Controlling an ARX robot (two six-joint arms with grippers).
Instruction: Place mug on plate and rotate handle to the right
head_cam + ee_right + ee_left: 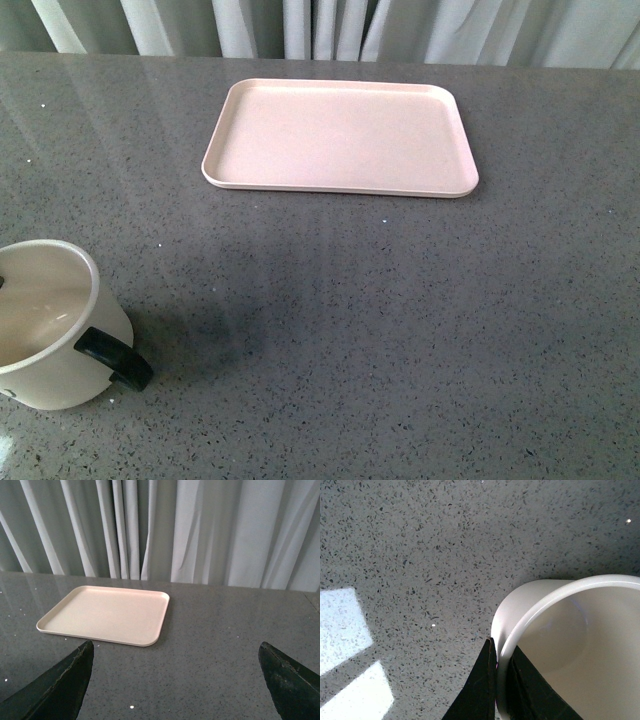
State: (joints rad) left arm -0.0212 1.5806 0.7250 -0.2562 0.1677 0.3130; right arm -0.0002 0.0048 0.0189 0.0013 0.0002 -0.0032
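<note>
Left gripper [501, 652]: jaws pinching the wall of the glossy white cylindrical mug [570, 630], one finger inside the rim and one outside. Black loop handle [115, 358]: clear of the jaws. Flat pale pink rectangular plate [340, 135]: well beyond the jaws, rightward. Advice: lift straight, grip firm. Right gripper [175, 646]: jaws spread, empty.

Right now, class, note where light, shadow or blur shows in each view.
Front view: a soft shadow darkens the table right of the mug, and pale reflections streak it. Left wrist view: two bright light patches on the table. Right wrist view: right gripper dark and soft-edged, plate crisp.
</note>
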